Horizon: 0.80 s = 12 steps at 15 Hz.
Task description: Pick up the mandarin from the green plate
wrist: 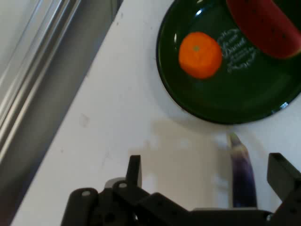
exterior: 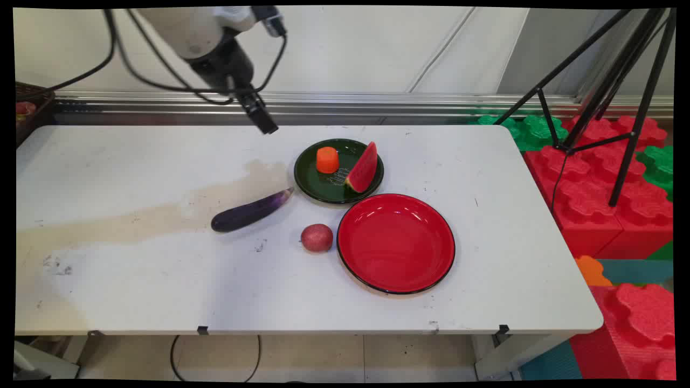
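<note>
Broad white tabletop [exterior: 135,280], its left third and near strip bare apart from a tan shadow. Beyond the right edge, red and green foam blocks [exterior: 598,183] and a black tripod [exterior: 609,86]. Red plate [exterior: 396,269] near the middle, empty, its rim just beside the smaller dark green plate [exterior: 315,188] behind it. On the green plate, a watermelon slice [exterior: 364,168] leaning upright and an orange tangerine; in the hand view, the slice cut off by the top edge. Left of the plates, a purple eggplant [exterior: 250,211] lying slantwise, its tip near the green rim, its lower end hidden behind the linkage in the hand view. Small red potato [exterior: 316,237] just beside the red plate. Pincer [wrist: 207,176] raised over the far edge, tilted down toward the eggplant, spread wide, holding nothing.
</note>
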Tool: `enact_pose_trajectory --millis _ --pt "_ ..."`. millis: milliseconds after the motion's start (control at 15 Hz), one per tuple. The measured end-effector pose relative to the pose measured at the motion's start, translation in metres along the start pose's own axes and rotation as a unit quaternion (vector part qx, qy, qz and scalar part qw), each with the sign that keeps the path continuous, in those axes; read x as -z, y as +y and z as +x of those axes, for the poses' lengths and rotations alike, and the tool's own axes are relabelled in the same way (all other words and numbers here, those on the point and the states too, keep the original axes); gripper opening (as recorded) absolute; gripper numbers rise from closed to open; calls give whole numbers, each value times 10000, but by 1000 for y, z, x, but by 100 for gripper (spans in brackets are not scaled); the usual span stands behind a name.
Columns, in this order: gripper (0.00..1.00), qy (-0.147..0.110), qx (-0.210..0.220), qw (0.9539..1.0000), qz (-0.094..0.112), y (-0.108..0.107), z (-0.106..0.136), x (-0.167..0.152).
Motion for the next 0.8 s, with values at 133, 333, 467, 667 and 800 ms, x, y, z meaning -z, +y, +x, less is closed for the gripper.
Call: enact_pose_trajectory --millis 133,333,467,667,800 --pt "100 -41 -30 10000 41 -2 15 -6" --pt "100 -142 -36 9998 102 -6 41 -24" --pt "100 -216 -62 9997 105 -6 57 -41" --pt "100 -309 -98 9994 70 -6 71 -65" --pt "100 -382 -143 9992 24 -5 81 -85"
